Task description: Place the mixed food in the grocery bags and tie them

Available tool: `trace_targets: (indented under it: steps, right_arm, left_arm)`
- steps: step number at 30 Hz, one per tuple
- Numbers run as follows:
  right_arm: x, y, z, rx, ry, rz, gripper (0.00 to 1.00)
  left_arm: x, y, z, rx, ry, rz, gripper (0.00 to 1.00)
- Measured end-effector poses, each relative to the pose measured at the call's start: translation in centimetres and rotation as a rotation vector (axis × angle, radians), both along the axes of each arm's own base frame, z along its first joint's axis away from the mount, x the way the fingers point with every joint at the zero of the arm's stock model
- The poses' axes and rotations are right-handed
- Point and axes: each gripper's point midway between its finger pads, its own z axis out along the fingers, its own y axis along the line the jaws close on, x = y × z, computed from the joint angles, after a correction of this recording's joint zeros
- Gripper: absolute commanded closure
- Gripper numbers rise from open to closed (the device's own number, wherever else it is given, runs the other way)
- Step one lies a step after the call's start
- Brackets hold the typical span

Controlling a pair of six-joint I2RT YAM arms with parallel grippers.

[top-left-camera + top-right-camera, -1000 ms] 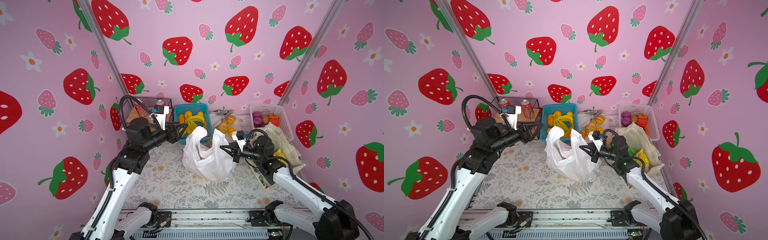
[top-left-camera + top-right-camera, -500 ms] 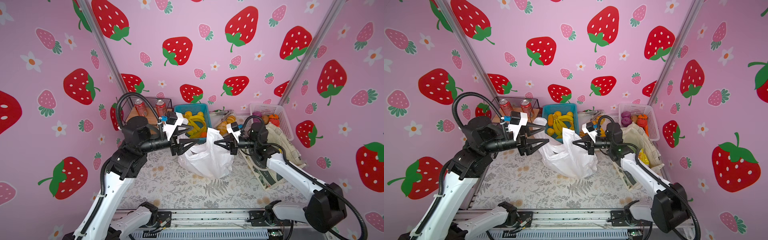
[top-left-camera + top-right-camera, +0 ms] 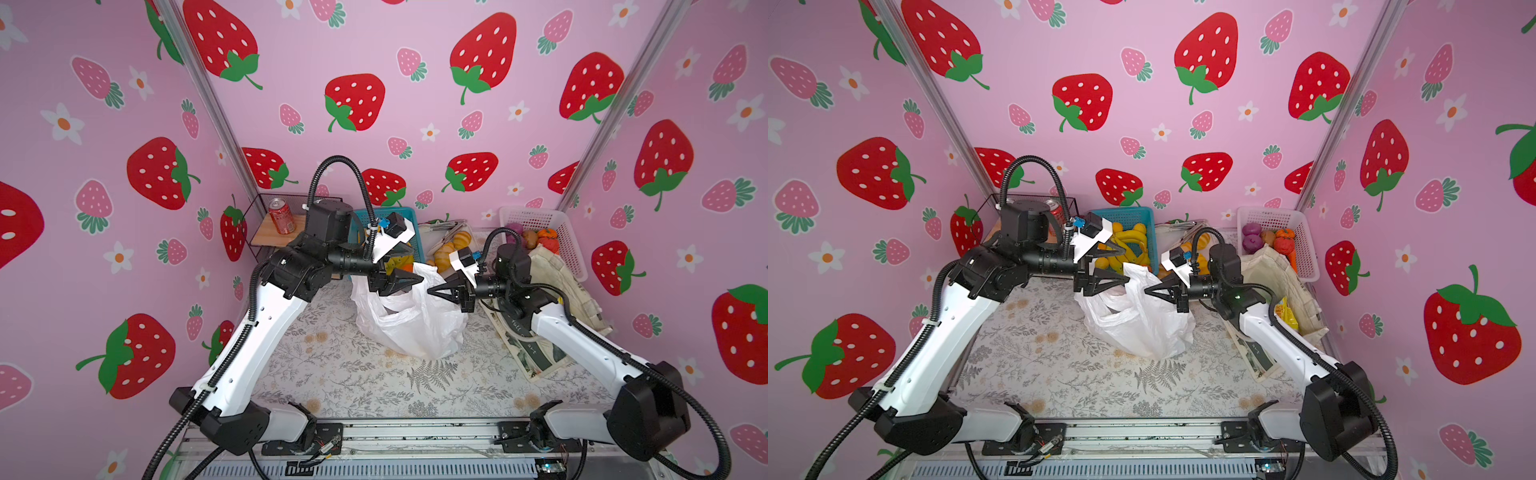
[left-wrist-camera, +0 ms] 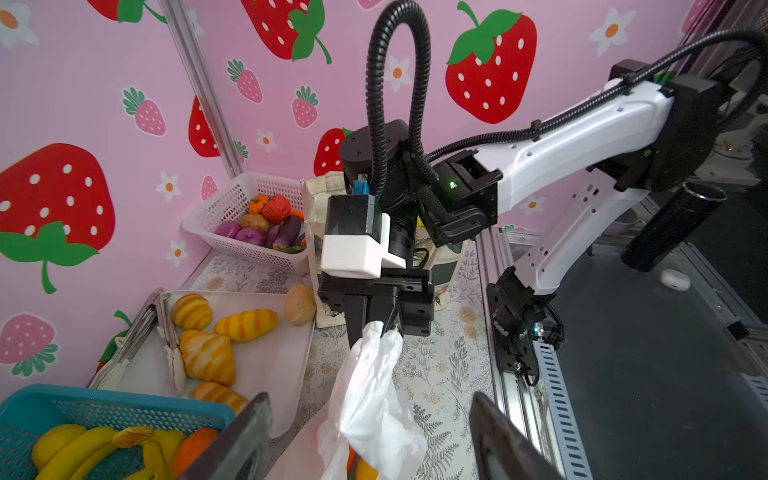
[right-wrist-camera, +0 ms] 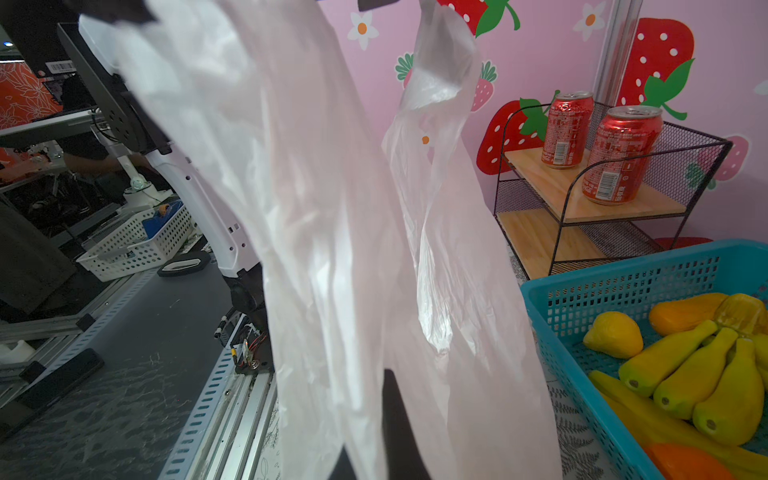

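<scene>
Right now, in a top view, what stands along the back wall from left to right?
Black wire rack with red soda can, blue basket, white tray of bread rolls, white basket of toy vegetables.

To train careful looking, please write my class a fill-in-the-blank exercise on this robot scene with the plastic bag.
The right gripper is shut on the ____ plastic bag.
The jaws of the left gripper stand ____.
Two ____ cans stand on the wire shelf.
The golden rolls lie on a white ____.
Missing words: white; open; red; tray.
</scene>
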Motion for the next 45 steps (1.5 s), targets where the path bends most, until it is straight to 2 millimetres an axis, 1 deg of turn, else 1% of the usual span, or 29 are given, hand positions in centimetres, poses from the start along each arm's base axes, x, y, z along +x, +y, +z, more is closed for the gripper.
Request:
trace_targets:
  steps: [4,7,8,10,11,12,13,14,15,16,18,20,22,24,26,28,31,32,34,35,37,39,41,42,43,44,45]
  right_arm:
    - [0.0,0.0,-0.2,-0.005,-0.001,0.000,0.97]
    - [0.0,0.0,-0.3,-0.011,0.007,-0.002,0.97]
    - [-0.1,0.1,-0.4,-0.014,0.009,-0.002,0.97]
    - [0.0,0.1,-0.5,-0.017,0.011,-0.007,0.97]
    - [0.0,0.1,-0.5,-0.018,0.012,-0.012,0.96]
    - [0.1,0.1,-0.5,-0.019,0.010,-0.019,0.94]
    - [0.2,0.1,-0.4,-0.020,0.008,-0.028,0.86]
    - [0.4,0.0,-0.3,-0.023,0.009,-0.044,0.76]
    - [0.7,-0.1,-0.1,-0.023,0.004,-0.070,0.66]
    - [0.9,-0.2,0.1,-0.023,-0.004,-0.100,0.56]
    - [1.5,-0.7,0.9,-0.018,-0.016,-0.184,0.42]
    - [1.4,-1.5,1.6,-0.005,-0.047,-0.267,0.36]
    - [0.8,-2.3,2.2,0.015,-0.079,-0.335,0.32]
    - [-0.3,-2.8,3.0,0.043,-0.113,-0.375,0.14]
    - [-1.1,-2.5,3.7,0.066,-0.146,-0.393,0.00]
    - [-1.4,-1.9,4.2,0.081,-0.178,-0.410,0.00]
    - [-1.2,-0.4,3.8,0.065,-0.200,-0.432,0.00]
    - [-1.0,0.3,3.6,0.058,-0.206,-0.439,0.04]
    - [-0.2,1.2,3.2,0.047,-0.213,-0.460,0.23]
    - [0.3,1.6,2.8,0.038,-0.218,-0.475,0.39]
    - [1.2,2.1,2.0,0.025,-0.222,-0.497,0.56]
    - [1.9,2.4,0.9,0.009,-0.228,-0.513,0.70]
    - [2.3,2.2,-0.7,-0.007,-0.221,-0.529,0.81]
    - [2.4,2.0,-1.7,-0.018,-0.213,-0.535,0.83]
    - [2.5,1.9,-2.8,-0.032,-0.200,-0.541,0.82]
    - [2.5,1.7,-3.9,-0.046,-0.188,-0.545,0.81]
    - [2.5,1.6,-4.8,-0.062,-0.179,-0.551,0.76]
  left_arm:
    - [0.3,-1.2,-0.7,0.022,0.015,-0.027,0.36]
    - [0.5,-1.7,-1.4,0.035,0.034,-0.037,0.48]
    - [0.6,-1.8,-1.6,0.038,0.040,-0.038,0.54]
    - [0.8,-2.1,-2.0,0.044,0.053,-0.036,0.69]
    - [0.9,-2.2,-2.1,0.047,0.058,-0.034,0.78]
    - [1.0,-2.2,-2.3,0.050,0.069,-0.030,0.86]
    - [1.1,-2.3,-2.3,0.051,0.071,-0.026,0.90]
    - [1.2,-2.3,-2.3,0.051,0.074,-0.020,0.93]
    - [1.3,-2.3,-2.3,0.048,0.084,-0.006,0.99]
    - [1.4,-2.4,-2.2,0.046,0.085,0.006,1.00]
    - [2.0,-2.4,-1.8,0.025,0.104,0.053,1.00]
    - [2.4,-2.3,-1.7,0.000,0.136,0.102,1.00]
    - [2.6,-2.1,-1.8,-0.023,0.166,0.144,1.00]
    - [2.6,-1.9,-2.0,-0.047,0.195,0.177,1.00]
    - [2.6,-1.9,-1.9,-0.067,0.215,0.195,1.00]
    - [2.6,-1.9,-1.7,-0.086,0.230,0.204,1.00]
    - [2.7,-2.1,-1.2,-0.109,0.240,0.210,1.00]
    - [2.8,-2.1,-1.1,-0.113,0.243,0.211,1.00]
    - [2.7,-2.2,-1.0,-0.118,0.251,0.212,1.00]
    - [2.7,-2.2,-1.0,-0.120,0.255,0.213,1.00]
    - [2.7,-2.2,-1.0,-0.123,0.261,0.213,1.00]
    - [2.6,-2.3,-0.9,-0.125,0.268,0.211,1.00]
    - [2.6,-2.3,-0.9,-0.127,0.278,0.213,1.00]
    - [2.6,-2.3,-0.9,-0.128,0.282,0.213,1.00]
    - [2.6,-2.3,-1.0,-0.128,0.285,0.214,1.00]
    - [2.6,-2.3,-1.0,-0.127,0.290,0.215,1.00]
    - [2.6,-2.3,-1.0,-0.127,0.293,0.216,1.00]
